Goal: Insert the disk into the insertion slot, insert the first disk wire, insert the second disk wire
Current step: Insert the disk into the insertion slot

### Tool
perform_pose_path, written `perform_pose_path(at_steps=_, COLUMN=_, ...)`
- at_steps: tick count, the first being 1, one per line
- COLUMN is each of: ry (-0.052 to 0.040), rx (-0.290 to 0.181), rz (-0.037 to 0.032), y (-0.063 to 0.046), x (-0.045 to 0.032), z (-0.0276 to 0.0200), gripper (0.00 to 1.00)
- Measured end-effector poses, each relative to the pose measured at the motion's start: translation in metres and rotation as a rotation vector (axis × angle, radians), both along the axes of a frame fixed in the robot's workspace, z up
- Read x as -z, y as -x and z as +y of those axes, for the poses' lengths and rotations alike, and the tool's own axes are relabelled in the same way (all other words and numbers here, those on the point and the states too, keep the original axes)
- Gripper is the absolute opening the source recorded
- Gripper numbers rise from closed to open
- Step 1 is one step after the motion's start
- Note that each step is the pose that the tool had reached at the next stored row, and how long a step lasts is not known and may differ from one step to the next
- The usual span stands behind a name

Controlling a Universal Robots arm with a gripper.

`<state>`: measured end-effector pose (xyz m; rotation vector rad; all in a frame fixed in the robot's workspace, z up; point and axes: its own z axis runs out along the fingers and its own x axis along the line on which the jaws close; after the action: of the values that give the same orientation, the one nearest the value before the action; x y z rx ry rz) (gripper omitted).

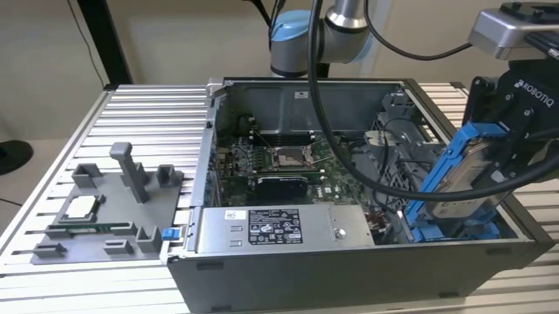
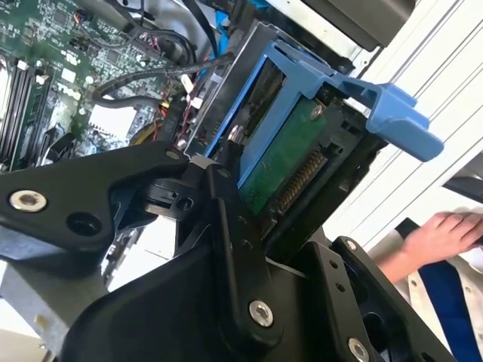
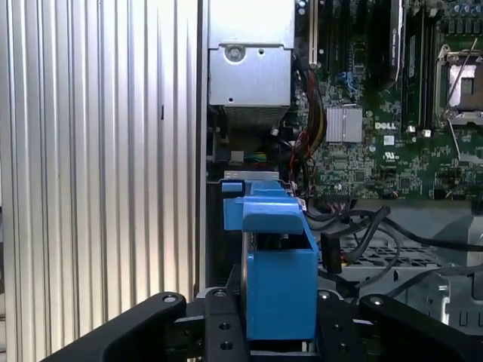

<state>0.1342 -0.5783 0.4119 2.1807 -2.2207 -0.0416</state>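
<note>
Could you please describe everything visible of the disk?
The disk is a flat silver metal drive clipped in a bright blue plastic frame with a projecting tab; the second wrist view shows a green circuit board on one face. The gripper is shut on it, holding it steeply tilted above the insertion slot at the open case's end on the exterior view's right. Whether its lower end touches the slot cannot be told.

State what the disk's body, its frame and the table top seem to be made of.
The disk body looks like metal: silvery, dull sheen. Its frame seems moulded plastic: bright blue, smooth, matte. The table top is probably aluminium: pale grey, ribbed, softly reflective.
</note>
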Motion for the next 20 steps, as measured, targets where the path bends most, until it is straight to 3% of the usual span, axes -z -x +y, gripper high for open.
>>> perform_pose_path(at_steps=7, ry=-0.0051, rx=0.000, rz=-0.0002, y=-0.002, x=0.0070, z=0.0009, gripper=0.00)
perform_pose_path(at_steps=20, ry=-0.0077, rx=0.000, rz=0.0000, y=-0.002, x=0.0306, z=0.0019, gripper=0.00)
